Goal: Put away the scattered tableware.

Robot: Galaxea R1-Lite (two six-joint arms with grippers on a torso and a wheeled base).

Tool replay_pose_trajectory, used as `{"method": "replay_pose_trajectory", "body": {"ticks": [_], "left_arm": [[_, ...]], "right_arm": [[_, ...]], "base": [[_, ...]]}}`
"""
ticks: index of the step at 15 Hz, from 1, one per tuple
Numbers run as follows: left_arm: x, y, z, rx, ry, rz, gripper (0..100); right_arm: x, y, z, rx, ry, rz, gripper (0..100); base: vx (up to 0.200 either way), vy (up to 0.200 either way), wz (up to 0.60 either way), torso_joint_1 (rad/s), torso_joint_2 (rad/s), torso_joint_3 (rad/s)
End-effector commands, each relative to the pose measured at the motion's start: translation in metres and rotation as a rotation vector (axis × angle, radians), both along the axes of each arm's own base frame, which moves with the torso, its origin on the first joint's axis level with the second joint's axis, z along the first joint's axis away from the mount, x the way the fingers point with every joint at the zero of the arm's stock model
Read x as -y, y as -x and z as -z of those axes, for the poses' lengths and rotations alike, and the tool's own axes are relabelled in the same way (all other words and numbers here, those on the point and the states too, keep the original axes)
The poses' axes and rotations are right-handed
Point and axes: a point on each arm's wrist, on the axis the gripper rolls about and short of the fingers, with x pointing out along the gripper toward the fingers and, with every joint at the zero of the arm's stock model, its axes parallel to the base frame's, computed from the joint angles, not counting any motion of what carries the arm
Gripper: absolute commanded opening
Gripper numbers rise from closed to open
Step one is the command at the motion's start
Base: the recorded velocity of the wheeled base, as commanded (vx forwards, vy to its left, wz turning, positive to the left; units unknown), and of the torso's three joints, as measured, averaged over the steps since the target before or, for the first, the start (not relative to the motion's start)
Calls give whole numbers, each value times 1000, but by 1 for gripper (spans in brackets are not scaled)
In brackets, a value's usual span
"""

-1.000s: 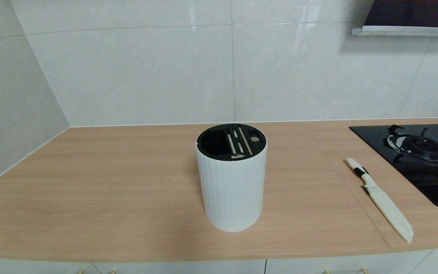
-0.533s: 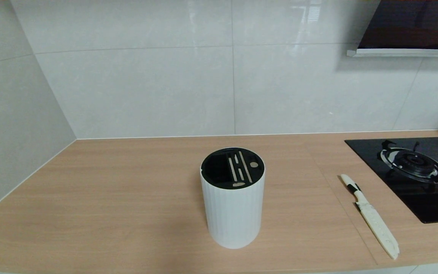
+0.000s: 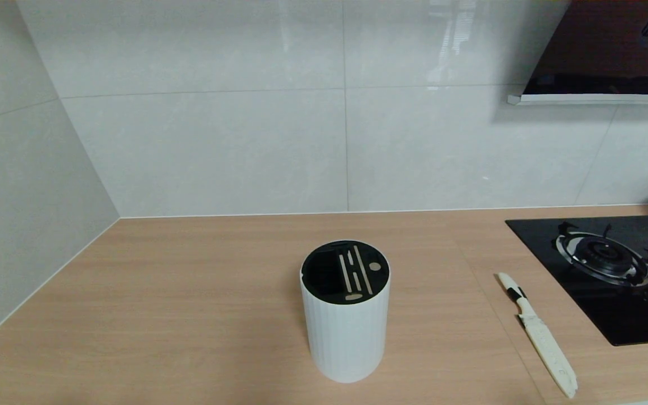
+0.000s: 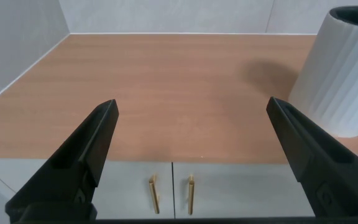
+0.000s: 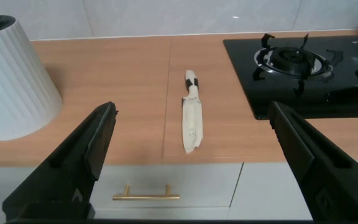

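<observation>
1. Logging a white ribbed holder (image 3: 345,332) standing upright on the wooden worktop (image 3: 189,292), close to the front edge and roughly midway along the visible stretch. Black top carrying several narrow slots, plus a wider opening on the side facing the left corner.
2. Spotting the knife (image 3: 538,334) lying flat near the front edge, between the holder and the hob (image 3: 633,320), well apart from the holder and touching neither. Handle pointing toward the back wall, tip toward the front edge.
3. Noting a cream handle with a black band; blade looking pale and speckled, possibly sheathed, hard telling at this range.
4. Finding the left gripper (image 4: 191,106) hanging just off the worktop's front edge, jaws spread wide, gripping nothing. Gold cabinet handles (image 4: 156,194) sitting on the doors under that edge.
5. Finding the right gripper (image 5: 192,109) likewise hanging off the front edge, jaws wide apart and empty, with the knife lying untouched on the worktop ahead.
6. Seeing the black glass hob set into the worktop toward its right end, a burner (image 3: 602,259) on it, a range hood (image 3: 605,67) above, and a pale tiled wall (image 3: 217,152) running along the back.
</observation>
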Motion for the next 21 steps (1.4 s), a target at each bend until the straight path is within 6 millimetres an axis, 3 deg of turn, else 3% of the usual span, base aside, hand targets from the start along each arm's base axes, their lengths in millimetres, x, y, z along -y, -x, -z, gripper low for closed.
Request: {"method": "replay_pose_trajectory", "body": {"ticks": [1,19,20,21], "left_arm": [[0,0,0,0,1,-1,100],[0,0,0,0,0,-1,100],[0,0,0,0,0,-1,100],[0,0,0,0,0,-1,100]], "right_arm": [[0,0,0,-1,1,-1,100],[0,-2,-1,-22,41,-11,100],[0,-2,-9,-8,39,-13,100],[0,3,-41,65,18,-33,100]], "base": [[0,0,0,0,0,0],[0,-11,0,0,0,0],[0,0,0,0,0,0],[0,0,0,0,0,0]]}}
